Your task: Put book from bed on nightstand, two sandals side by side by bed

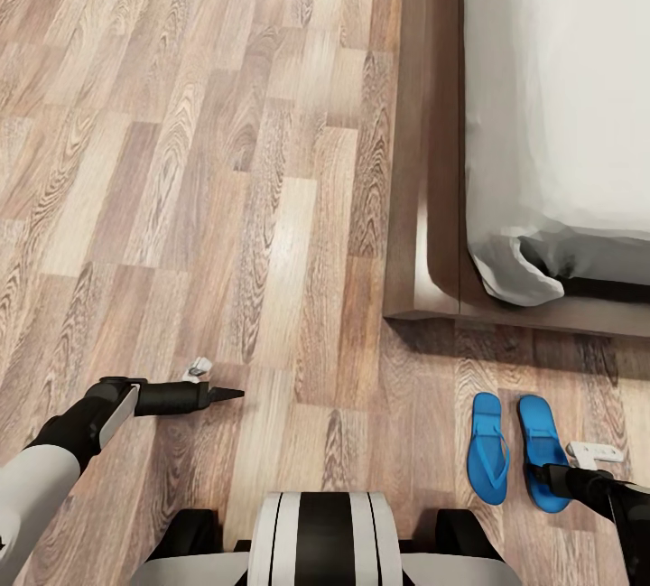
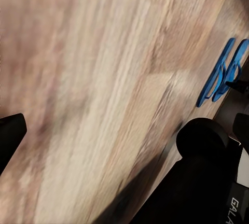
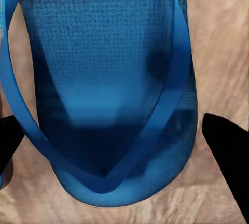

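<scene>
Two bright blue sandals lie side by side on the wood floor just off the bed's foot corner: the left sandal (image 1: 490, 448) and the right sandal (image 1: 540, 446). My right gripper (image 1: 544, 476) hovers open over the right sandal's (image 3: 104, 89) end, its dark fingertips (image 3: 225, 151) standing on either side of the sole without touching it. My left gripper (image 1: 236, 395) hangs open above bare floor, far left of the sandals (image 2: 223, 73). The bed (image 1: 424, 162) has a dark-brown frame and a pale-grey mattress (image 1: 560, 98). The book and nightstand are out of view.
Wood-plank floor (image 1: 181, 162) spreads across the left and middle. The bed frame's corner (image 1: 397, 311) juts out just ahead of the sandals. My own base (image 1: 320, 536) sits at the near edge.
</scene>
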